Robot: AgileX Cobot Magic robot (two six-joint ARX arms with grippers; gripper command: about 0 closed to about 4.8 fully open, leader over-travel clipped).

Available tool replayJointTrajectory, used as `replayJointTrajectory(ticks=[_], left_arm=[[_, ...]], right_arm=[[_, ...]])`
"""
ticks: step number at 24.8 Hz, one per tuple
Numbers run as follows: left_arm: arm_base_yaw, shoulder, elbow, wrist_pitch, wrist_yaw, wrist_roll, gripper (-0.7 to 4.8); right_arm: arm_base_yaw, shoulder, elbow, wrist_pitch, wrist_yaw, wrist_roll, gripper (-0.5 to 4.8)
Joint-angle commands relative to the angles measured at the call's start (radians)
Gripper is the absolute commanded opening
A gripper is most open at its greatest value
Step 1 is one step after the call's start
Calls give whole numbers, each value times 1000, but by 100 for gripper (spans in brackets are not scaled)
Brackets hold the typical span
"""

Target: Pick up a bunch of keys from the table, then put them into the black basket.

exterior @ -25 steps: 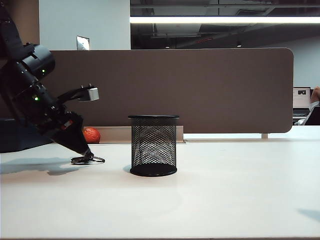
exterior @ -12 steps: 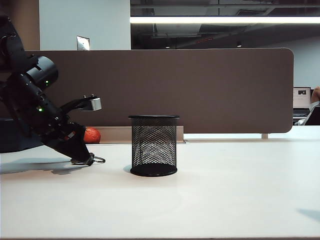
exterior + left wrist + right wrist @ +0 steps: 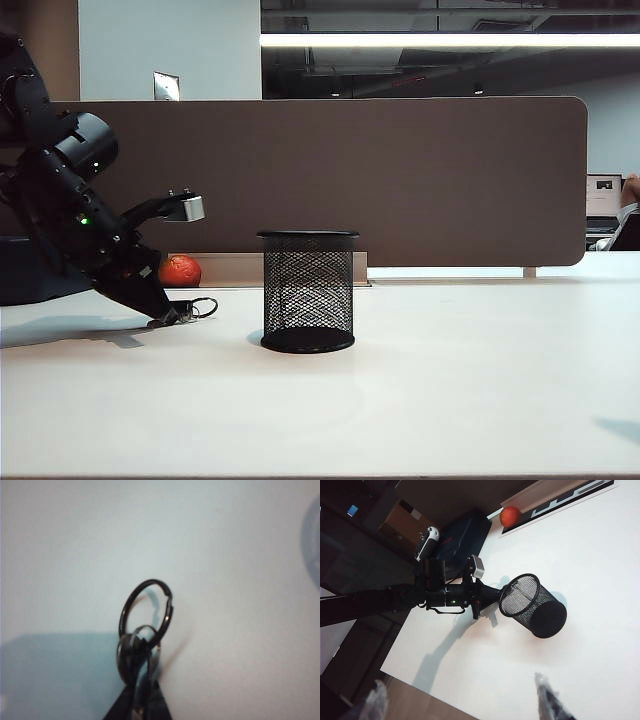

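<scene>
My left gripper point(image 3: 178, 316) jaws clamped on bunch of keys point(image 3: 142, 630) | right gripper point(image 3: 455, 700) jaws apart, idle | lift straight, carry toward 3 o'clock over black basket point(image 3: 307, 290).

My exterior view sits low, level with the table point(image 3: 420, 400); left wrist peers close; right wrist, seemingly high, shares the black basket point(image 3: 532, 605).

An orange round fruit point(image 3: 183, 270) is sitting at the back left, just in front of a pale ledge point(image 3: 290, 268) running along the foot of a wide brown divider point(image 3: 400, 180). A dark blue flat box point(image 3: 462, 535) is lying beside the fruit, with a white-and-black handheld controller point(image 3: 426, 542) resting near its far end. A long ceiling light point(image 3: 450, 40) is glowing overhead. A monitor point(image 3: 603, 205) is showing at the far right, behind the divider.
</scene>
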Motion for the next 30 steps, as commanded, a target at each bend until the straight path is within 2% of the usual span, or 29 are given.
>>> replayJointTrajectory(ticks=[1, 12, 18, 20, 23, 30], left_arm=[[2, 14, -5, -42, -32, 7, -6], [2, -164, -5, 2, 98, -31, -6], [2, -294, -5, 1, 241, -80, -6], [-3, -324, -5, 1, 282, -121, -6], [-47, -348, -5, -2, 286, -183, -6], [-171, -348, -5, -14, 270, -180, -6]], right_arm=[[1, 0, 6, 13, 5, 0, 388], [1, 1, 6, 12, 10, -1, 387], [1, 1, 6, 12, 9, -1, 387], [1, 1, 6, 12, 9, -1, 387], [1, 1, 6, 13, 9, -9, 387], [1, 0, 6, 13, 8, -9, 387]])
